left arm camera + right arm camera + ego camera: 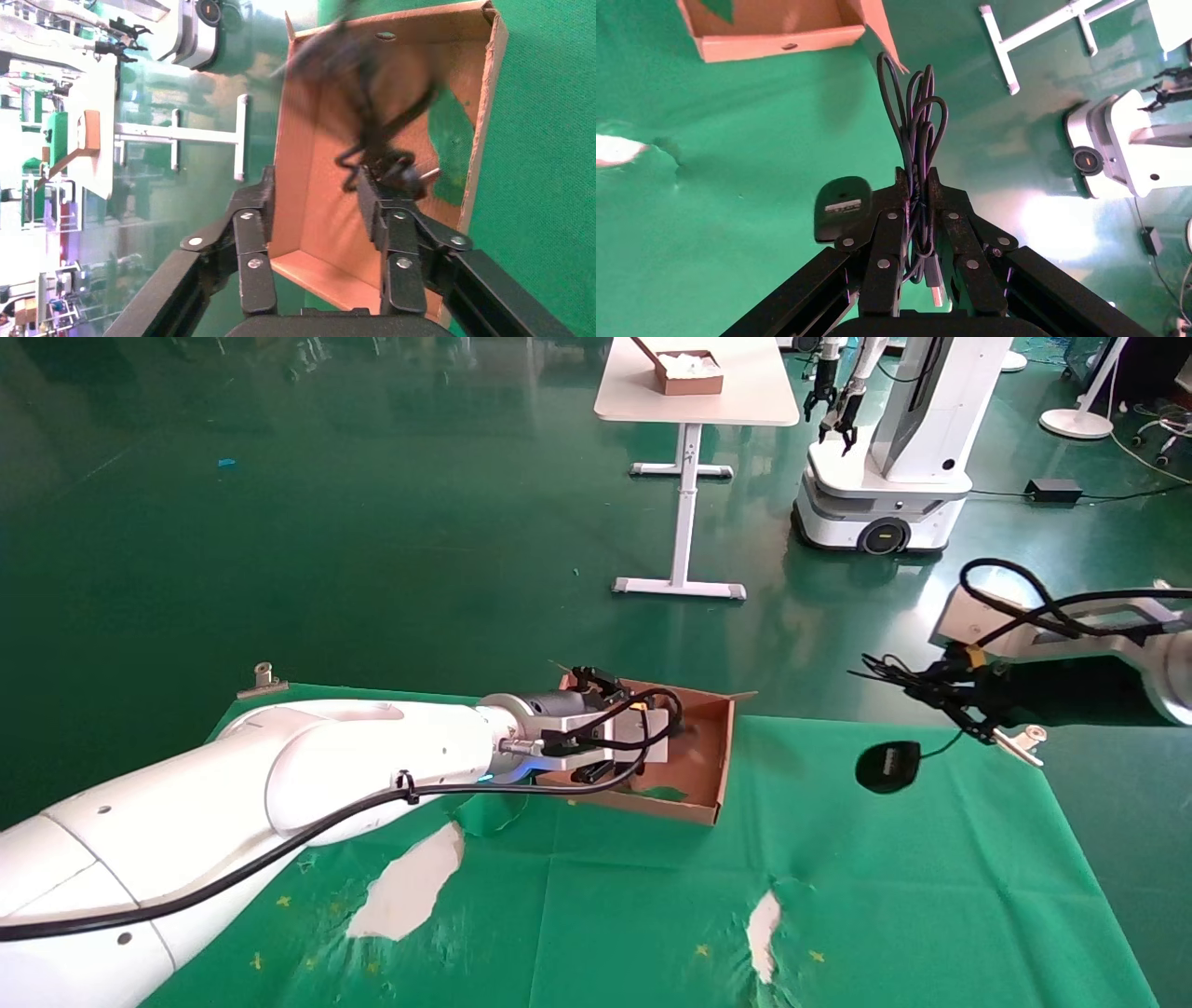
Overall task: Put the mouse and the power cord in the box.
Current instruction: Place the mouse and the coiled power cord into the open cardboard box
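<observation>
The box [722,756] sits at the back edge of the green cloth. My left gripper [601,728] hangs over it, open [316,189], one finger outside the far wall and the other inside. The power cord [365,91] shows as a blurred black bundle inside the box [309,210], its end beside the inner finger. To the right of the box, my right gripper [931,693] is shut [916,175] on the mouse's bundled thin wire [916,105]. The mouse [887,767] dangles below it above the cloth, label side showing [840,207].
The cloth has torn pale patches [410,887] near the front. Metal clamps [264,680] hold it at the table's back corners. Beyond, on the green floor, stand a white table [745,402] with another brown box [689,372] and a second robot [885,477].
</observation>
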Controlling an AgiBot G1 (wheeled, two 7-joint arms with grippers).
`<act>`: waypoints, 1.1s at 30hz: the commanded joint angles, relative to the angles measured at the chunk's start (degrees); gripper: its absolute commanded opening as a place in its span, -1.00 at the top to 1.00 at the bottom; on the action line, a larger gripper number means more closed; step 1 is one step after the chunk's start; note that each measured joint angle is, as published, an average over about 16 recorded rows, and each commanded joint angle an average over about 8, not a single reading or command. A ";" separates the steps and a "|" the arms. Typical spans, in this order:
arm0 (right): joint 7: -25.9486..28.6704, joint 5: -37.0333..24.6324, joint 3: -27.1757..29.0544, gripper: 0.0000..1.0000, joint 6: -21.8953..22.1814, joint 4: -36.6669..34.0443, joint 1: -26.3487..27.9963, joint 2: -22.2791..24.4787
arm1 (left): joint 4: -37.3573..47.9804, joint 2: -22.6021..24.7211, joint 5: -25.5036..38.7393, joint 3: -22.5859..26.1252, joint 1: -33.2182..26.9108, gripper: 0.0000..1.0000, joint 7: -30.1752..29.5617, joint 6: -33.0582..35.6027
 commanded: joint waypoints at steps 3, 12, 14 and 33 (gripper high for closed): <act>0.39 0.28 -0.07 1.00 -0.37 1.16 -0.33 -0.23 | 0.13 -0.01 -1.43 1.82 -0.49 -1.00 -0.22 -0.76; -1.66 2.29 0.33 1.00 0.20 1.36 1.02 -3.39 | 3.50 -0.17 -4.09 4.05 -1.82 -1.00 -1.86 -2.83; -2.91 2.95 0.35 1.00 0.35 0.91 1.68 -4.73 | 6.17 -0.32 -4.43 4.17 -2.52 -1.00 -3.03 -3.53; -22.19 5.38 -1.98 1.00 13.46 -23.02 5.92 -29.40 | 18.59 -2.45 -2.25 6.54 -5.85 -1.00 -8.81 -0.82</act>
